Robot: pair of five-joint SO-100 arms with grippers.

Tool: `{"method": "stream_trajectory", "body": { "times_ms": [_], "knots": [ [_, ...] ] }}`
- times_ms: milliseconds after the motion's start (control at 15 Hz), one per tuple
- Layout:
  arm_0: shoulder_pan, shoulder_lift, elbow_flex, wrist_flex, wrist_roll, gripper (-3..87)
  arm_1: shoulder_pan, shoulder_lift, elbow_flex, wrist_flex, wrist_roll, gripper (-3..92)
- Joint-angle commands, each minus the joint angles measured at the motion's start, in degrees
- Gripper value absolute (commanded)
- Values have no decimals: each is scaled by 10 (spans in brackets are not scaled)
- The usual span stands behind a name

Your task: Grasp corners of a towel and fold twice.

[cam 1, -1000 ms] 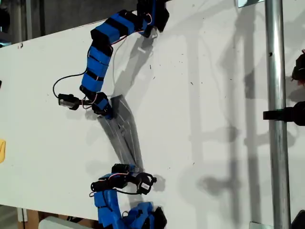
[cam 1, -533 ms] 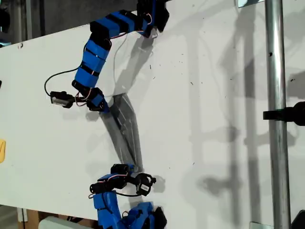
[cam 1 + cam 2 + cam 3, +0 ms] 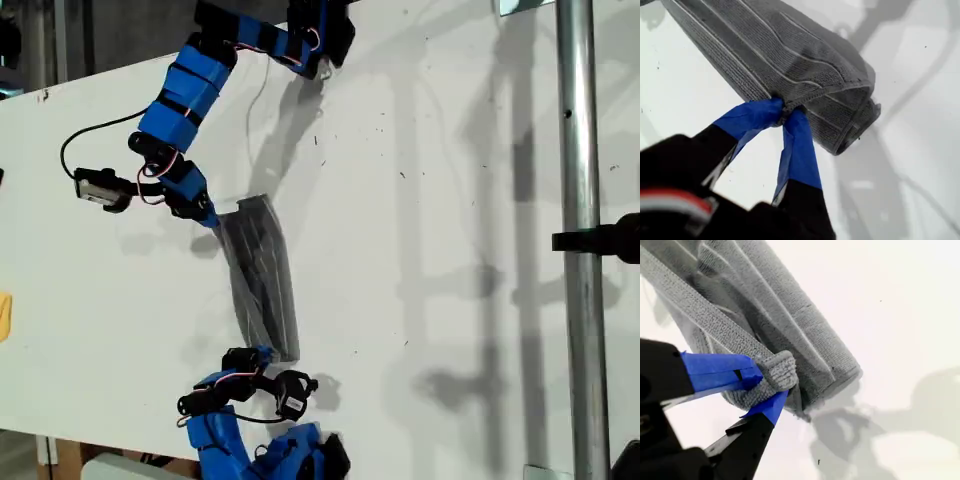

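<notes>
My first gripper and my second gripper each pinch an end of the bunched, unlabelled grey towel, stretched btwn them over the white table.

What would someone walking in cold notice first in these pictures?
Probably the towel, a grey striped cloth bunched into a long strip on the white table, stretched between two blue arms. My first end effector and my second end effector each pinch one end of it. A metal pole crosses the exterior view's right.
</notes>
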Motion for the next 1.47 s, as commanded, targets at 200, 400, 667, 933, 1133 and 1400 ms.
{"method": "stream_trajectory", "body": {
  "times_ms": [200, 400, 667, 933, 1133, 1400],
  "knots": [
    [-16, 18, -41, 25, 19, -28, -71, 78, 97, -38, 45, -2],
    [7, 6, -33, 14, -4, -28, -89, 76, 131, -49, 59, -2],
    [-8, -18, -95, 53, 23, -28, -27, 80, 123, -45, 19, -2],
    [-105, -24, -181, 69, 115, -28, 46, 95, 84, -91, -63, -2],
    [-138, -23, -269, 105, 143, -28, 58, 121, 63, -105, -87, -2],
    [-109, 3, -250, 119, 132, -28, 45, 158, 117, -119, -89, -2]
  ]
}}
